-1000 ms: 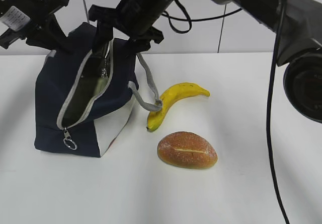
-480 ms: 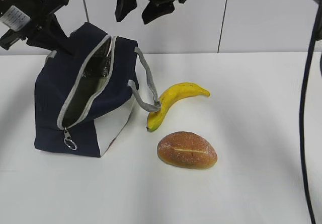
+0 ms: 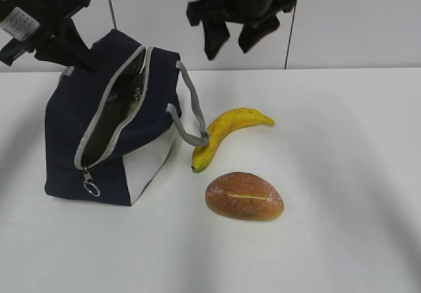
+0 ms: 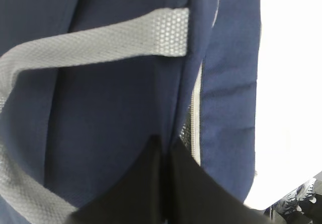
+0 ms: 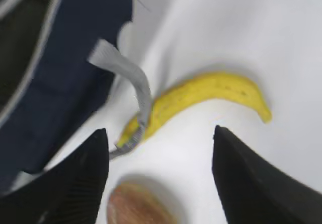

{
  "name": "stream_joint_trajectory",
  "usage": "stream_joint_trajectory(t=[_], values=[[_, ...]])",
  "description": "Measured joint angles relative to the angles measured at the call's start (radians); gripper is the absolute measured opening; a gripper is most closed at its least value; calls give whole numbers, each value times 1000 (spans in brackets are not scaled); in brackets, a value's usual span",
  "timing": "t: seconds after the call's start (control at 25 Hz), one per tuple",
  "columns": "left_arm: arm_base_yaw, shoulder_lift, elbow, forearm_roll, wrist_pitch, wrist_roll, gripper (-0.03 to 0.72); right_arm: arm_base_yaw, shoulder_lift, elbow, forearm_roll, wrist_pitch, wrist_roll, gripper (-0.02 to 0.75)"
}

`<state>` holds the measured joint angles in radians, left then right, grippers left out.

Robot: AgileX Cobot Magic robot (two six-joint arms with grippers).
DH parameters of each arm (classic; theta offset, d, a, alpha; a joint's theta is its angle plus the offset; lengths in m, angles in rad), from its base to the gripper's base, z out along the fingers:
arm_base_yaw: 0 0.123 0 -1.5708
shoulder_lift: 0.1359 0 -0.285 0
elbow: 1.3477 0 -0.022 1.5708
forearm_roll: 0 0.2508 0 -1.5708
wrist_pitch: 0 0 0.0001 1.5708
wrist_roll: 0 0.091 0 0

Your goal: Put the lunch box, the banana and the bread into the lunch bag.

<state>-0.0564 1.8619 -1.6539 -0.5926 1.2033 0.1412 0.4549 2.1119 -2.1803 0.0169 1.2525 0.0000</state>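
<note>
The navy lunch bag (image 3: 69, 132) stands at the left with its zipper open. My left gripper (image 3: 77, 54) is shut on the bag's far top edge; the left wrist view shows its jaws (image 4: 165, 144) pinched on navy fabric. My right gripper (image 3: 233, 41) is open and empty, high above the banana (image 3: 231, 126). In the right wrist view its jaws (image 5: 160, 129) are spread over the banana (image 5: 201, 95) and the blurred bread (image 5: 138, 204). The bread (image 3: 245, 196) lies in front of the banana. The lunch box is out of view.
A grey strap handle (image 3: 195, 115) hangs from the bag and rests on the banana's near end. A zipper pull ring (image 3: 91, 187) hangs at the bag's front. A white table (image 3: 329, 174) stretches to the right, and a white wall stands behind.
My right gripper has lifted out of the bag's opening and moved right, now open over the banana. The left gripper and bag have not moved.
</note>
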Motion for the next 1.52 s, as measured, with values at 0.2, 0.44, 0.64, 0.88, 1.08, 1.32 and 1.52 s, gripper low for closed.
stream_joint_trajectory(t=[0.2,0.44,0.64,0.88,1.08,1.32,1.52], values=[[0,0,0,0,1,0,-3,0,-43,252,-121,-2,0,477],[0,0,0,0,1,0,-3,0,1,325,-134,-9,0,477],[0,0,0,0,1,0,-3,0,56,328,-134,-19,42,477],[0,1,0,0,0,0,-3,-24,89,328,-81,-125,333,477],[0,1,0,0,0,0,-3,-53,96,328,29,-273,499,477],[0,1,0,0,0,0,-3,-61,97,328,58,-357,660,477],[0,1,0,0,0,0,-3,-63,129,328,141,-391,775,477]])
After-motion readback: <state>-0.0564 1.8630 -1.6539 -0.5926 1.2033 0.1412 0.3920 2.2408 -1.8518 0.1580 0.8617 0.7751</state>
